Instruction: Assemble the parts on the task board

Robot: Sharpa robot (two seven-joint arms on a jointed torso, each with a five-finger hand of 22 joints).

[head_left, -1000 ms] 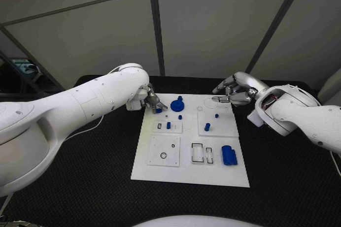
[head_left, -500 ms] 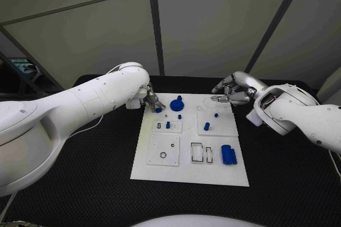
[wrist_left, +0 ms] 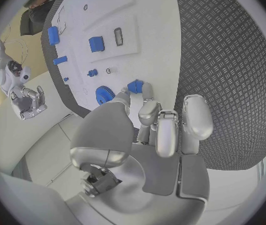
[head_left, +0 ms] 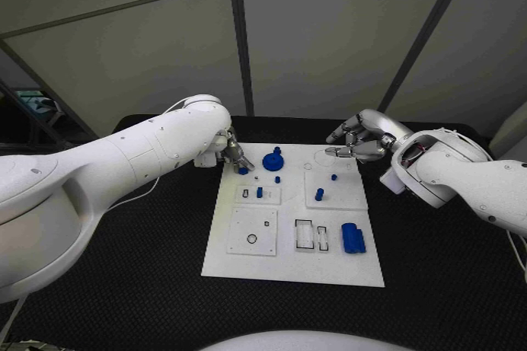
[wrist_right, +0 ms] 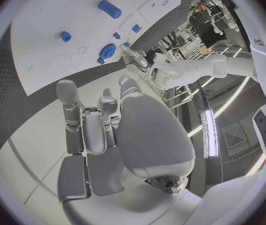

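The left hand [head_left: 233, 157] is at the far left corner of the board [head_left: 253, 269]. It pinches a small blue part [wrist_left: 135, 86] in its fingertips, and the part sits just over the board's edge. I think it holds the part this way so it can carry it to a hole and push it in.

The right hand [head_left: 357, 140] hangs over the far right corner of the board. Its fingers are curled in a bit and I see nothing in them, but I cannot tell for sure if it is open or closed. It seems to be waiting out of the way.

A blue gear [head_left: 273, 163] stands near the left hand. A tiny peg [head_left: 259, 192] stands in the small plate below it. Another peg [head_left: 318, 195] stands on the right plate. A fat blue block [head_left: 352, 238] lies close to the near right side of the board, next to two slots.

Since a second ago, almost nothing has moved. The left hand still holds its part in the same spot, and the right hand has stayed put. Most parts are not yet in place.
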